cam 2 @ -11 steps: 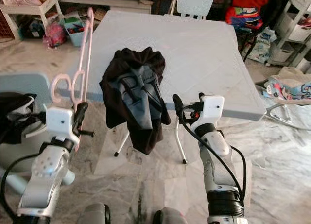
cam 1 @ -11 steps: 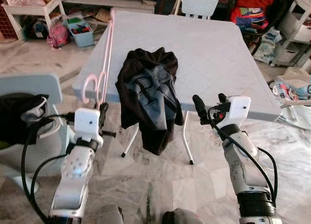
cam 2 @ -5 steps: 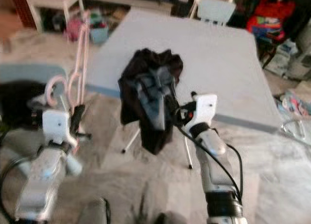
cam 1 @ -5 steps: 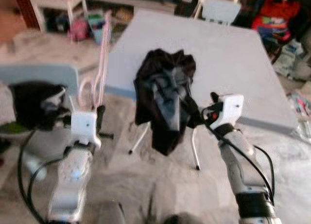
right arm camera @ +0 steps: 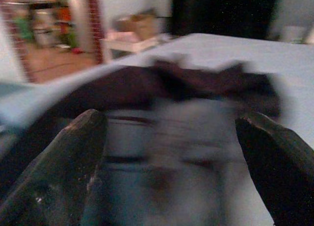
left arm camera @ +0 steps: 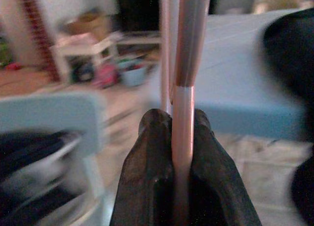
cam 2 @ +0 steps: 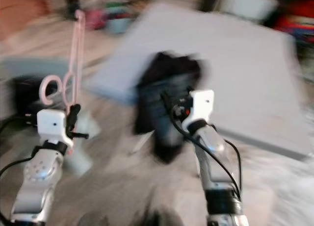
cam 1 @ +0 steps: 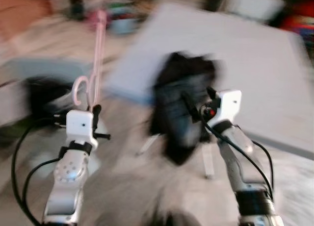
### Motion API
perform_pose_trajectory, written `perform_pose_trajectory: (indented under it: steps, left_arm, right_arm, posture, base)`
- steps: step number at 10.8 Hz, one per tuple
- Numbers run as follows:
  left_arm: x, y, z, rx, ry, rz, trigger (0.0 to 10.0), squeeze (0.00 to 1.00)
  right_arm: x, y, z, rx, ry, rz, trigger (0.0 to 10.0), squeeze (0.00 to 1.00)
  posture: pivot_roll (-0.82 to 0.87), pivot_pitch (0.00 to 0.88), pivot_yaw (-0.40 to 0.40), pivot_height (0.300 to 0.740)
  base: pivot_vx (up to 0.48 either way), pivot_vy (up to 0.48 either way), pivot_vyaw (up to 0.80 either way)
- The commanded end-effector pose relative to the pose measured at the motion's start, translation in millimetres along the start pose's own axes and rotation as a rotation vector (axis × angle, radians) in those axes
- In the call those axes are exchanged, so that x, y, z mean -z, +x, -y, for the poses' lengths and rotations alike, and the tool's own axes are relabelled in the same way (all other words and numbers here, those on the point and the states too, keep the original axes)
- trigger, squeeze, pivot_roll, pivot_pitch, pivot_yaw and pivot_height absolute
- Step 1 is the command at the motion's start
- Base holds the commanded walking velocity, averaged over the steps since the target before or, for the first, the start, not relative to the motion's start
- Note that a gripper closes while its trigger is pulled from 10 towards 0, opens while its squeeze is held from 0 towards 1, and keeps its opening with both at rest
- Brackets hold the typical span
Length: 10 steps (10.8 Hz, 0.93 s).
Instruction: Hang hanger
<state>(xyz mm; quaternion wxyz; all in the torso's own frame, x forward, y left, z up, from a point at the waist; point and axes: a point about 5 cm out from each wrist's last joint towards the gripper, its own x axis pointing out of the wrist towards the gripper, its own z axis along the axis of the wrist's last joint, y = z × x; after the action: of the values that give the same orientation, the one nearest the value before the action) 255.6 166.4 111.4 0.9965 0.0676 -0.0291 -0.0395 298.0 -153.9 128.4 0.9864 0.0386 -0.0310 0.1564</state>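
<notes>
The head views are blurred by motion. A pink hanger (cam 1: 98, 54) stands upright, its hook (cam 1: 78, 88) near the bottom, and my left gripper (cam 1: 93, 111) is shut on its shaft. In the left wrist view the pink shaft (left arm camera: 189, 49) runs up between the closed fingers (left arm camera: 152, 152). A black garment (cam 1: 171, 84) hangs over the near edge of the light grey table (cam 1: 255, 54). My right gripper (cam 1: 196, 99) is open right in front of the garment (right arm camera: 196, 84), with its two fingers (right arm camera: 73, 152) spread wide on either side.
A pale blue chair (cam 1: 39, 69) with dark cloth (cam 1: 44, 96) on it stands at the left, close to my left arm. Blurred clutter lines the far side of the room. Marble floor (cam 1: 122, 187) lies below the arms.
The camera has swung and the picture has blurred. My right gripper has closed in on the black garment. The left gripper still holds the pink hanger upright.
</notes>
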Motion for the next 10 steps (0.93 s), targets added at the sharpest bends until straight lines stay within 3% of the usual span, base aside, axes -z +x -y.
perform_pose_trajectory:
  steps: [1, 5, 8, 9, 10]
  left_arm:
    - [-4, 0.9, 6.2, 0.007, -0.008, 0.016, 10.0, 0.00]
    - [-4, 1.2, 9.0, 0.008, -0.005, 0.010, 10.0, 0.00]
    - [-3, -5.1, 9.1, -0.010, -0.004, 0.003, 10.0, 0.00]
    - [-2, -5.6, 10.8, -0.007, -0.006, 0.000, 10.0, 0.00]
    - [-2, -4.7, 11.3, -0.006, -0.008, 0.000, 10.0, 0.00]
  right_arm:
    - [-1, -2.1, 7.5, 0.038, -0.002, -0.004, 10.0, 0.00]
    - [-5, -0.2, 14.5, 0.096, -0.021, 0.014, 10.0, 0.00]
    - [-4, 1.2, 20.5, 0.070, -0.067, -0.041, 10.0, 0.00]
    - [-5, 3.4, 25.3, 0.027, -0.054, -0.065, 10.0, 1.00]
    - [-4, 3.9, 27.4, -0.049, -0.023, -0.122, 10.0, 1.00]
  posture:
    - [0.00, 0.092, -0.097, 0.740]
    - [0.00, 0.094, -0.097, 0.740]
    - [0.00, 0.096, -0.100, 0.740]
    - [0.00, 0.094, -0.103, 0.740]
    - [0.00, 0.091, -0.103, 0.740]
  base:
    - [0.000, 0.000, 0.00]
    - [0.000, 0.000, 0.00]
    - [0.000, 0.000, 0.00]
    - [0.000, 0.000, 0.00]
    - [0.000, 0.000, 0.00]
